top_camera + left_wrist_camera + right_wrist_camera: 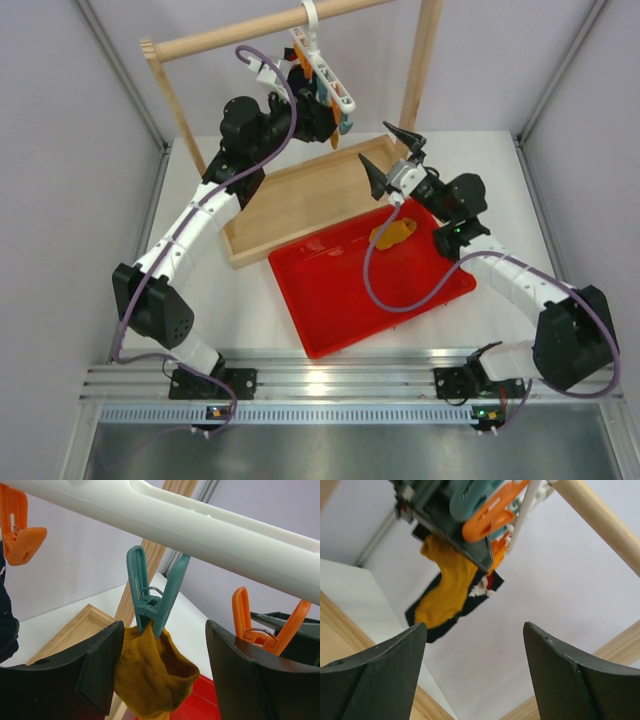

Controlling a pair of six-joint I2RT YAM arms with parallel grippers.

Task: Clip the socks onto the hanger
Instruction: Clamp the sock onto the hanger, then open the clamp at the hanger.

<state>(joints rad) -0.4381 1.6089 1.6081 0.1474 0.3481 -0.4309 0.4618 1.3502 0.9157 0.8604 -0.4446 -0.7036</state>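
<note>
The white hanger [324,66] hangs by its hook from the wooden rail. In the left wrist view its bar [210,527] runs across the top, and a teal clip [152,597] grips one mustard sock [152,677]. My left gripper [164,628] is open, with one finger on each side of that hanging sock. The same sock shows in the right wrist view [445,590]. The second mustard sock [393,233] lies in the red tray [330,300]. My right gripper [375,141] is open and empty, raised above the tray and pointing up at the hanger.
A wooden rail frame [250,35] stands at the back, with a shallow wooden tray [290,205] under it. A black sock [427,622] hangs behind the mustard one. Orange clips [22,535] hang along the hanger bar, and another [265,625] is to the right.
</note>
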